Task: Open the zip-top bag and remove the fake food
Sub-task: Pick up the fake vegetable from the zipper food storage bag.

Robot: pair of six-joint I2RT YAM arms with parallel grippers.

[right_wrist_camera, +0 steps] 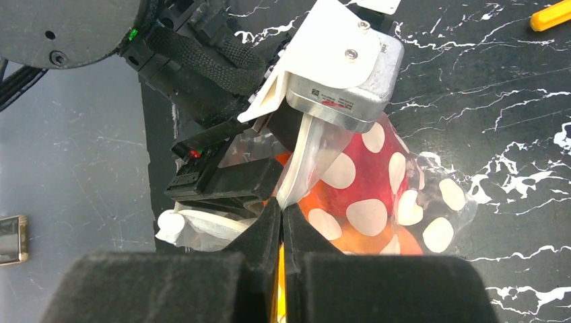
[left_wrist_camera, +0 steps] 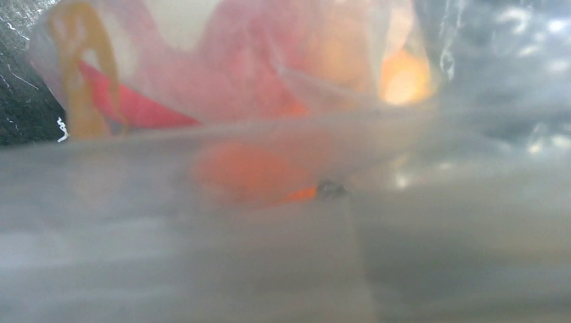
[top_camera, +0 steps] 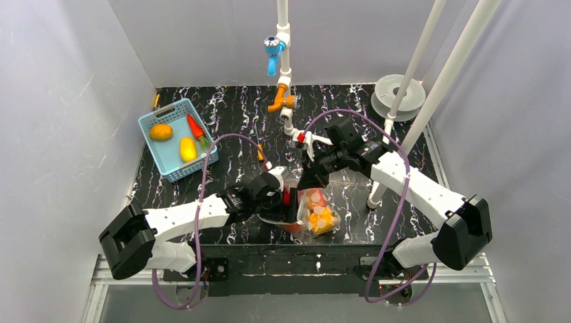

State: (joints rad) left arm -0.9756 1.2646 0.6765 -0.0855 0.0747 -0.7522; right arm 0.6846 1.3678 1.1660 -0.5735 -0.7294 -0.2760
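zip-top bag [top_camera: 316, 215]: near edge, mid-surface; mouth looks open
fake food [top_camera: 188, 149]: 3 pcs in basket [top_camera: 157, 152]; rest in bag
R gripper [right_wrist_camera: 281, 222]: clenched on bag rim
L gripper [top_camera: 288, 200]: at bag mouth; state can't tell

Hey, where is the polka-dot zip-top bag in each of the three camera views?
Top external: zip-top bag sits low centre, near the table's front edge.
Left wrist: the bag fills nearly the whole frame, blurred.
Right wrist: the bag is centre right, white dots showing.
Shared landmark: black marbled table.
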